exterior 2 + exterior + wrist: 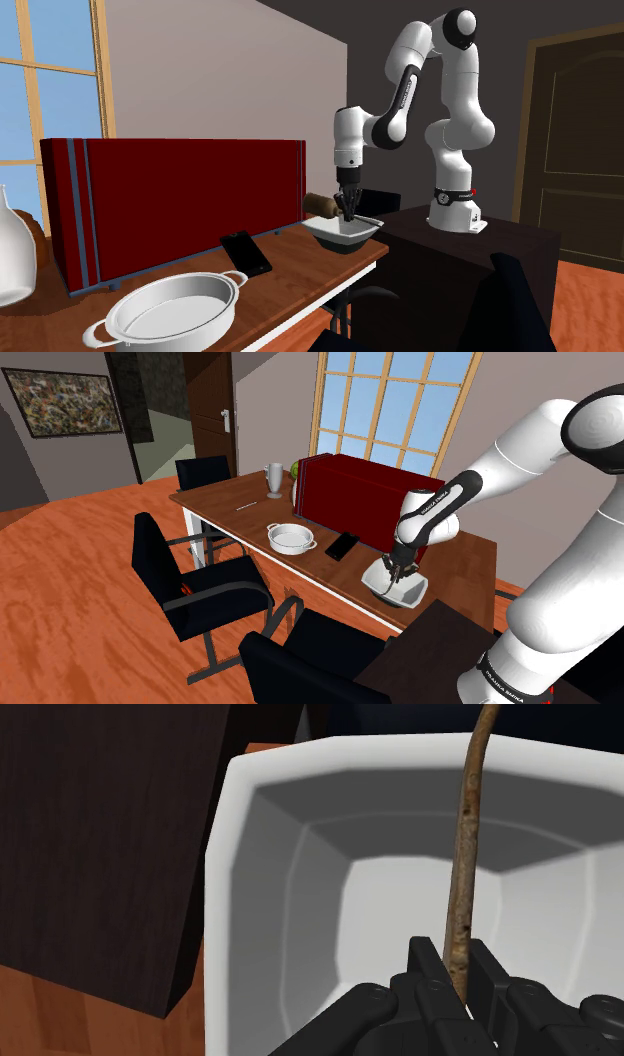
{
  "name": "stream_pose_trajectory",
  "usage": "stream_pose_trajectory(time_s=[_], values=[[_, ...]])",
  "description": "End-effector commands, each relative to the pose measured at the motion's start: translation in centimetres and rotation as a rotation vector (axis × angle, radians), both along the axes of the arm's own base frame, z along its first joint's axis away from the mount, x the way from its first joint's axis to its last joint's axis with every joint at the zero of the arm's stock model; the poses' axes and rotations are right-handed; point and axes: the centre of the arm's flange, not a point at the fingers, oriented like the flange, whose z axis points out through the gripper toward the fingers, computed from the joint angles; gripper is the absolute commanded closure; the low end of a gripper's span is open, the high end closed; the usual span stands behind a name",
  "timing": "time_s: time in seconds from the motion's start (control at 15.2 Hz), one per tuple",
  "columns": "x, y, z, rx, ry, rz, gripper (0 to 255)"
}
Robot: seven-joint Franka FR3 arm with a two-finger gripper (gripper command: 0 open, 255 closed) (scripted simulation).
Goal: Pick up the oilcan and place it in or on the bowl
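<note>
Slippage looms: fingers pinch only the oilcan's thin spout, its body at the white bowl's rim; released, it may topple onto the bench.

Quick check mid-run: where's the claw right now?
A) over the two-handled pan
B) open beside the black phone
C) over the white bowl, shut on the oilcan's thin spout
C: in the wrist view the claw clasps the oilcan by its thin brown spout, above the white bowl.
</note>
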Motion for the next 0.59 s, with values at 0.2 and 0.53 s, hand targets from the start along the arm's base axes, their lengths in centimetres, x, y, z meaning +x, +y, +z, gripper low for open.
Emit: stream_pose_trajectory(time_s=[0.2, 0.53], values=[[0.0, 0.0, 0.0, 0.000, 0.000, 0.000, 0], [0.2, 0.0, 4.0, 0.000, 0.000, 0.000, 0]])
